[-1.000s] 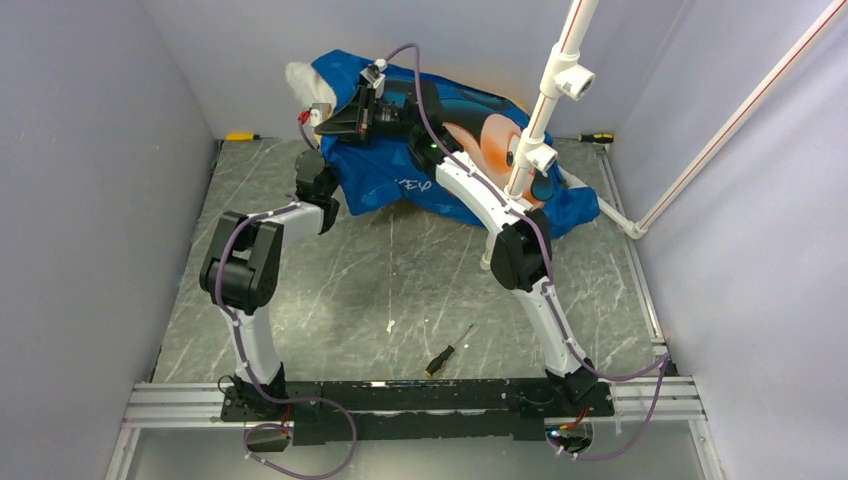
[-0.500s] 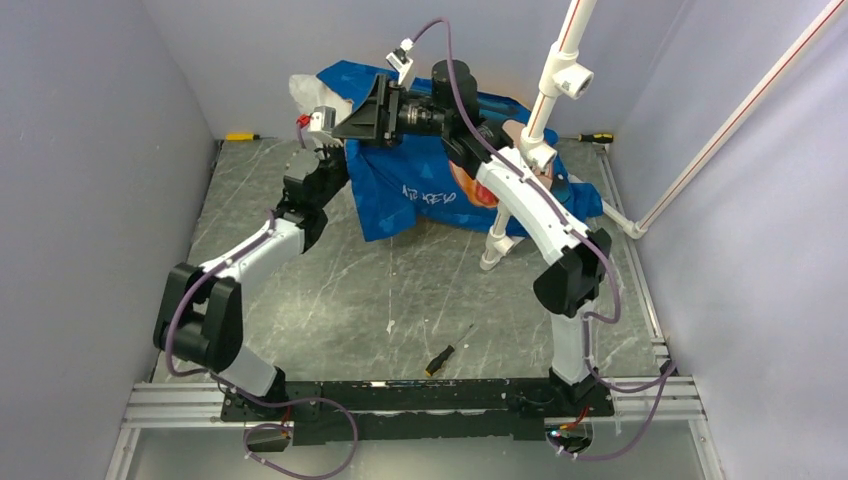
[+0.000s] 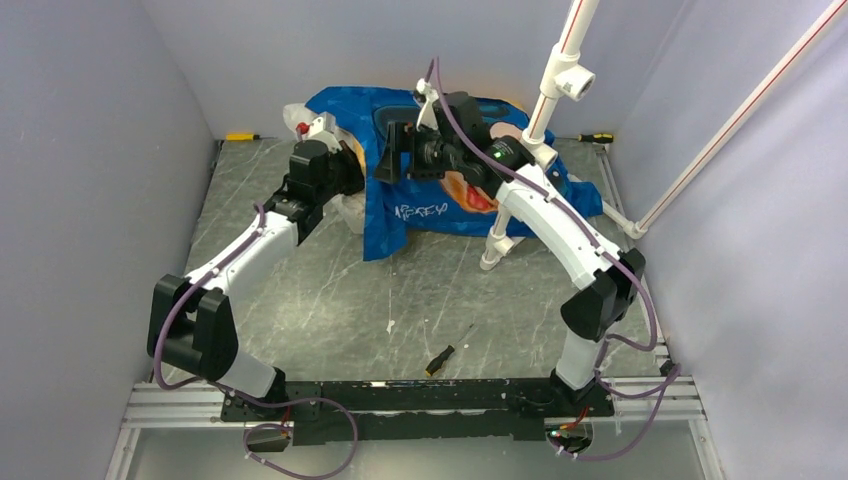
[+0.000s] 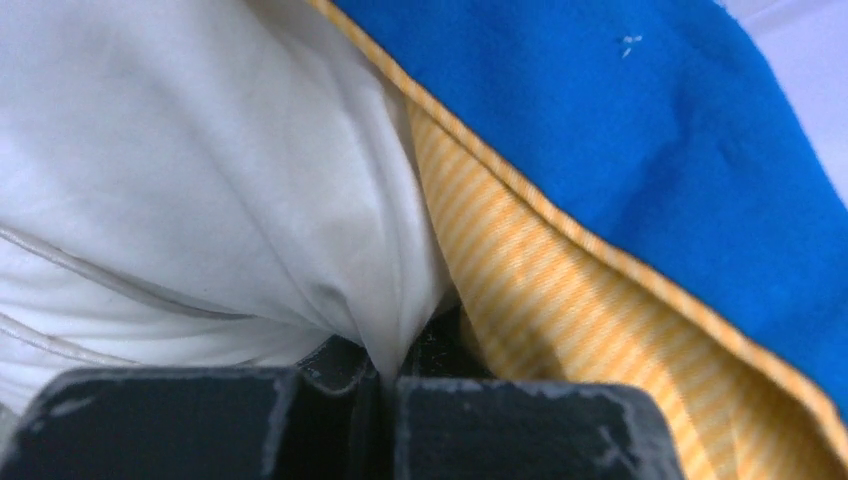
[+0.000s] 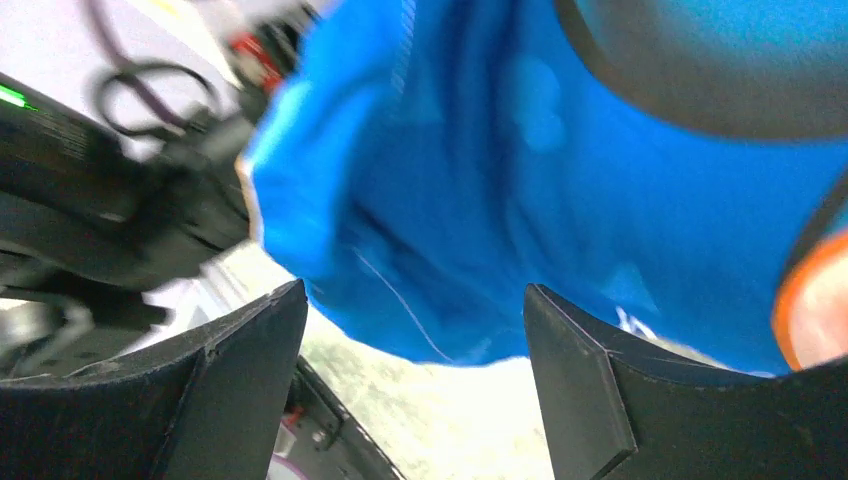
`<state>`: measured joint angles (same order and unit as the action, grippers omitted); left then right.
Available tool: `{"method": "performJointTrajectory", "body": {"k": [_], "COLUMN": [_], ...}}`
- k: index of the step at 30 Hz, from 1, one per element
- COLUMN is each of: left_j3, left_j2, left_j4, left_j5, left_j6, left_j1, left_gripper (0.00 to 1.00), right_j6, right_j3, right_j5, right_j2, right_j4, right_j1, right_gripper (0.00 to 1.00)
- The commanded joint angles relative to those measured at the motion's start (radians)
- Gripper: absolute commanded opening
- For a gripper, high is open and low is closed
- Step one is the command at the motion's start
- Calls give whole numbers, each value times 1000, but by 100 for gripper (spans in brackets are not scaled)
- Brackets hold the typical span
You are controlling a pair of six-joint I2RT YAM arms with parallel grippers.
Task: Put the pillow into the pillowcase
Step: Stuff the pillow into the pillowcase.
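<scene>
Pillowcase (image 3: 440, 208) lies at the far side of the table (image 3: 330, 290), drawn over most of the pillow (image 4: 200, 150) — only a white end shows past the orange-lined hem on the left. Left gripper (image 4: 385, 385) is pinched tight on that white cloth; right gripper (image 5: 412, 310) gapes wide, holding nothing. Left to do, I judge — covering that last end.

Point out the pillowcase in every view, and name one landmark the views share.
Top external: the pillowcase lies at the far middle of the picture.
Left wrist: upper right, blue with an orange-striped lining, beside the pillow.
Right wrist: fills the upper middle, beyond the open right gripper.
Shared landmark: the left gripper, shut on the pillow; blurred black at the right wrist view's left edge.
</scene>
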<state>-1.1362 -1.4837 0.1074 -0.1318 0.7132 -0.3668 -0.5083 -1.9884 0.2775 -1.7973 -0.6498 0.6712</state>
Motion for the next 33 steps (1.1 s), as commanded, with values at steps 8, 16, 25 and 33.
{"method": "performJointTrajectory", "body": {"k": [8, 16, 25, 33], "left_j3": [-135, -176, -120, -123], "left_j2": [23, 57, 132, 127], "left_j4": [-91, -161, -68, -47], "left_j5": [3, 47, -25, -74], "left_j6": [87, -36, -22, -56], "left_j1": [-14, -12, 48, 61], "left_gripper": [0, 0, 0, 0], "right_j6": [75, 87, 144, 17], "right_j3": [272, 293, 376, 200], "right_j5": [-113, -261, -11, 434], "right_j2": [117, 4, 49, 105], "right_j4": [-21, 55, 306, 380], "right_j1": [129, 195, 141, 62], "right_gripper": [81, 74, 2, 0]}}
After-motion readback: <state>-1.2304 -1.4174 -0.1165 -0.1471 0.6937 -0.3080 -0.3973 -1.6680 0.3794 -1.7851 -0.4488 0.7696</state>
